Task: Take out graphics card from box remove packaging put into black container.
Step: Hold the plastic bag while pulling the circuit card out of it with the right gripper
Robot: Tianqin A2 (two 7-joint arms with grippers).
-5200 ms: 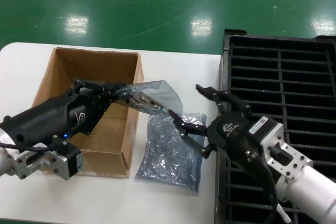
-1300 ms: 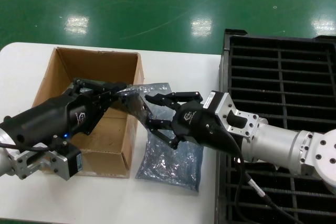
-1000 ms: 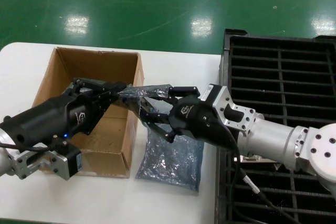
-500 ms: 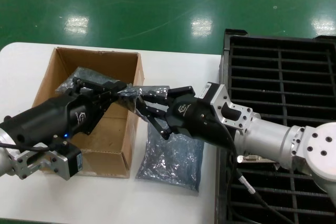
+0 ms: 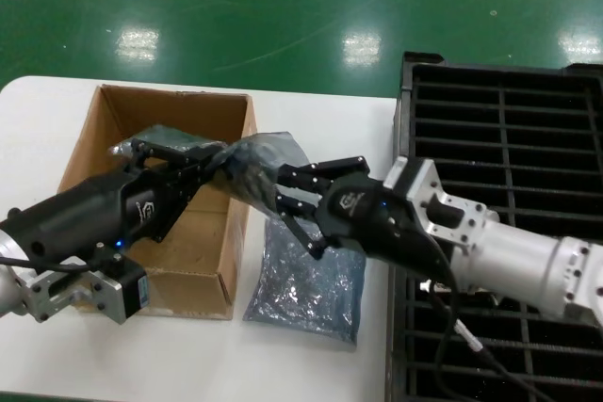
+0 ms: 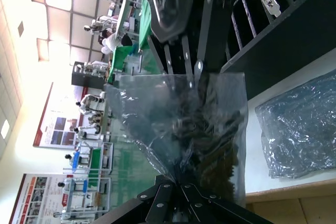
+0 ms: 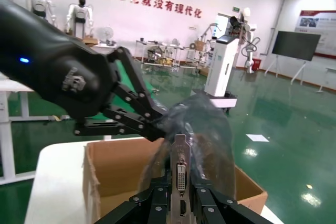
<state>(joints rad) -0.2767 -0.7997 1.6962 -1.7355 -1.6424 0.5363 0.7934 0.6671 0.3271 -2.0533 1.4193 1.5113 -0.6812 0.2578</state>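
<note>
A white bench (image 5: pixel 311 364) is seen on a green glossy floor (image 5: pixel 283 16). The graphics card (image 7: pixel 179 174), partly sheathed in the packaging (image 5: pixel 262 159), is held in the air above the right edge of the box (image 5: pixel 170 209). Its silver bracket is clamped by the closed fingers of the right hand (image 5: pixel 294 202). The far end of the bag is pinched by the closed left hand (image 5: pixel 209 162), above the box. A second empty bag (image 5: pixel 306 280) lies flat on the bench between the box and the black container (image 5: pixel 513 148), which fills the right side.
</note>
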